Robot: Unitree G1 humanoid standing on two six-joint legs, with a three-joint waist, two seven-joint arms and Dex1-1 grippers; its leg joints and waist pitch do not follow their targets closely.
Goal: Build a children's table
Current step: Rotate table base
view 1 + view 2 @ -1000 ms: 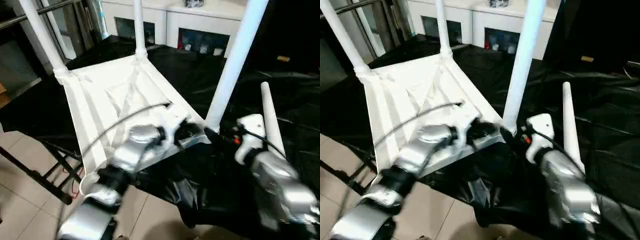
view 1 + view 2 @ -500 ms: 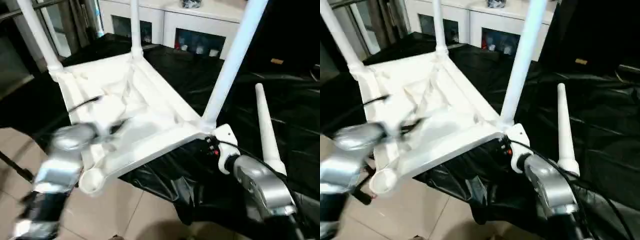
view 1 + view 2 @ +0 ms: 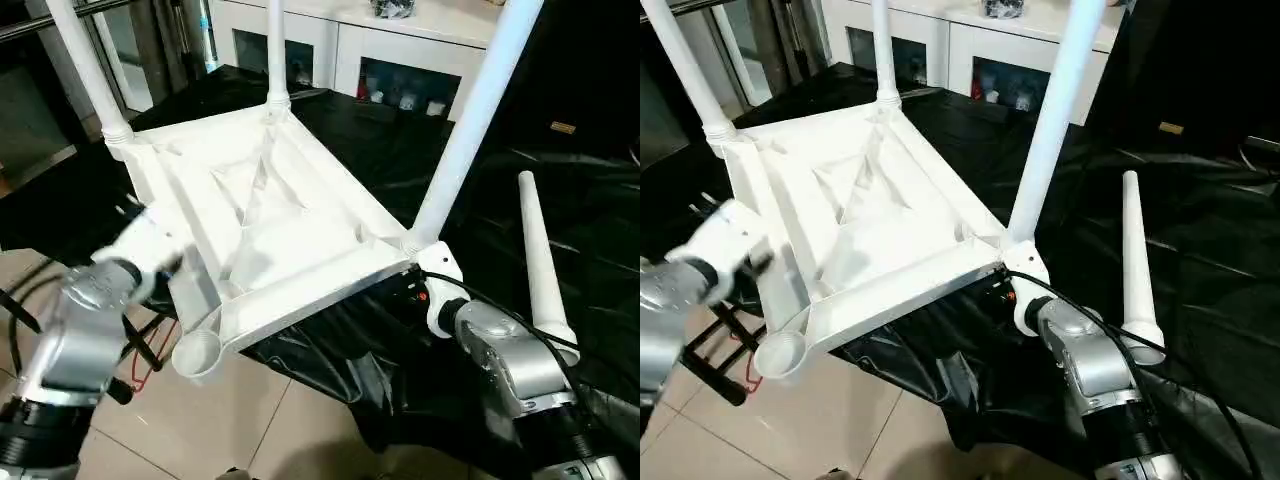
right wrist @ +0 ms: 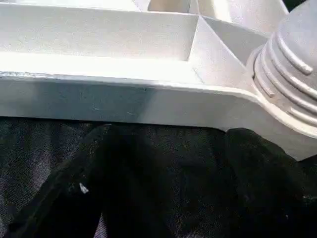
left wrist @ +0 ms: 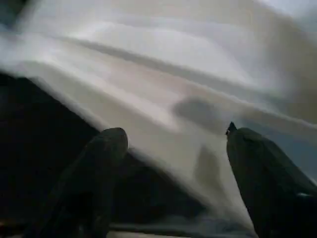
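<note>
The children's table lies upside down: its white ribbed tabletop rests on black cloth. Three white legs stand in corner sockets, at the near right, far left and far middle. The near-left socket is empty and overhangs the floor. A loose leg lies on the cloth to the right. My left gripper is open beside the tabletop's left edge, holding nothing. My right gripper is open just below the rim at the near-right corner, by the ribbed socket.
A white cabinet with glass doors stands behind the work. Black cloth covers the support and hangs over its near edge. Tiled floor lies below at the left, with a black stand frame under the tabletop's overhang.
My left arm has swung back from the tabletop's near-right corner to its left side, uncovering the empty socket. My right gripper has moved in under the near-right corner.
</note>
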